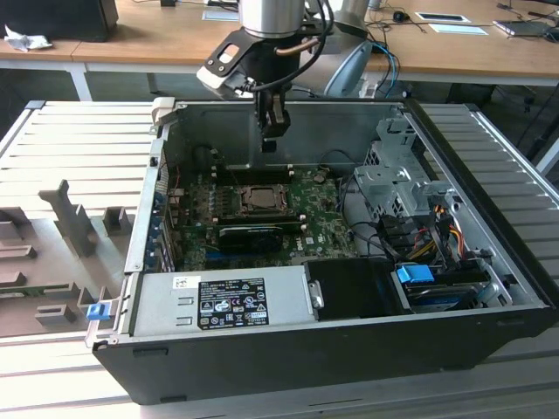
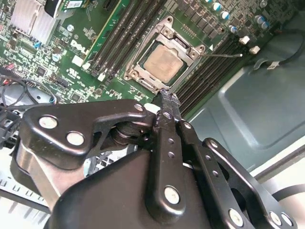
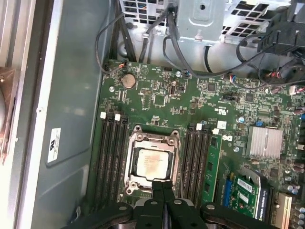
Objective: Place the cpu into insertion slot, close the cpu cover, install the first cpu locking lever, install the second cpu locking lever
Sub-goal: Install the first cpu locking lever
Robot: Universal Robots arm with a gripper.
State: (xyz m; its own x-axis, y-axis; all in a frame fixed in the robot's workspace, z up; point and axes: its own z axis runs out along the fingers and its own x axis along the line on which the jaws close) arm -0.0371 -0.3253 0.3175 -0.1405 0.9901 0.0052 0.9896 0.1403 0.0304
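Observation:
The cpu [image 3: 151,163] [image 2: 163,63], a pale square chip, lies flat in the insertion slot [image 2: 139,76] on the green board. The silver cpu cover [image 3: 174,160] [image 2: 189,52] lies down around it as a frame. A thin wire lever [image 2: 224,55] sticks out from one corner of the socket. My gripper [image 1: 272,144] [image 2: 167,94] [image 3: 162,185] hangs above the socket [image 1: 259,199], just off its edge, inside the open computer case. Its black fingers are shut together with nothing between them, clear of the board.
Black memory slots [image 3: 110,152] flank the socket on both sides. A black graphics card [image 1: 249,234] lies in front of it, with the power supply [image 1: 223,301] nearer still. The drive cage [image 1: 393,175] and loose cables [image 1: 419,236] fill the exterior view's right side.

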